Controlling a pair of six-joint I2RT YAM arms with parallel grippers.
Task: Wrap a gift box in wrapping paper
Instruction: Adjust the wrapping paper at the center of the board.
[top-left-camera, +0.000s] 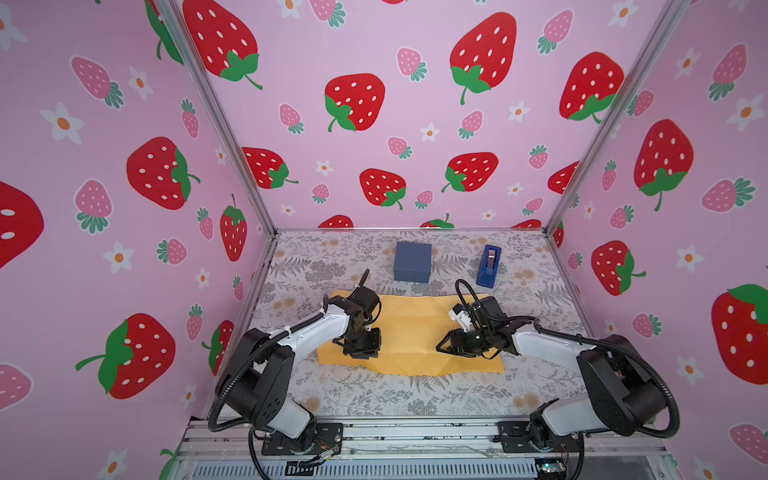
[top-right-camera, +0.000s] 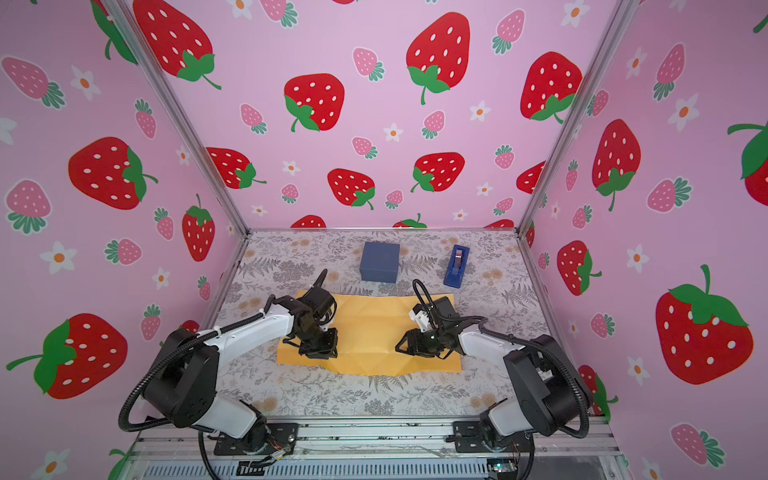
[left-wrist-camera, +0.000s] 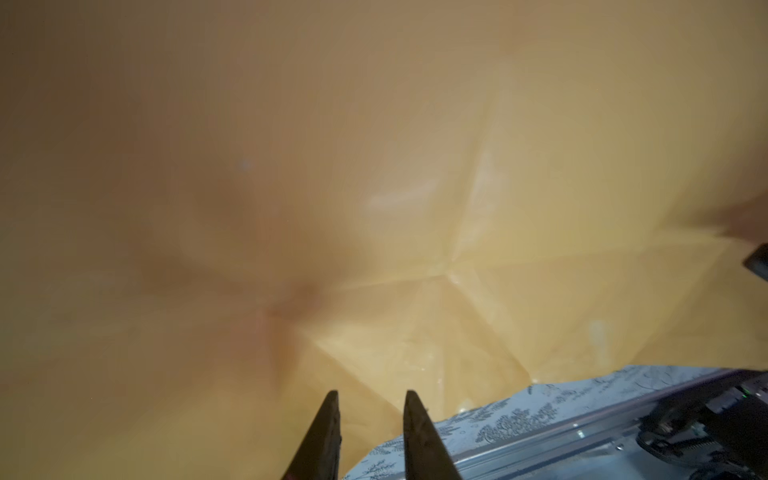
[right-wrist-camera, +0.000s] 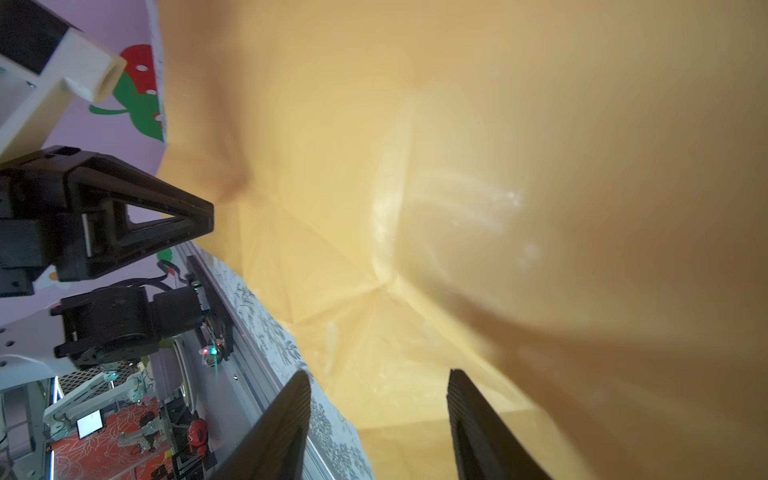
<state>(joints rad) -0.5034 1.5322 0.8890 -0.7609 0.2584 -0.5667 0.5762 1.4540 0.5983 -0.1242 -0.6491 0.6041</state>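
- wrapping paper (top-left-camera: 411, 332): thin sheet, pale yellow-orange face up, creased into facets; faint sheen along the folds in the wrist views.
- gift box (top-left-camera: 412, 262): navy cardboard, matt, smooth.
- tape dispenser (top-left-camera: 489, 266): brighter blue, smooth plastic look.
- table cover (top-left-camera: 415, 395): floral print, matt.
- walls (top-left-camera: 374, 124): smooth printed panels.
- frame rail (top-left-camera: 415, 434): bare silvery metal.
- left arm shell (top-left-camera: 316, 328): white smooth plastic.
- right gripper (right-wrist-camera: 380, 374), fingers (right-wrist-camera: 478, 428): black, matt, ribbed inner faces.
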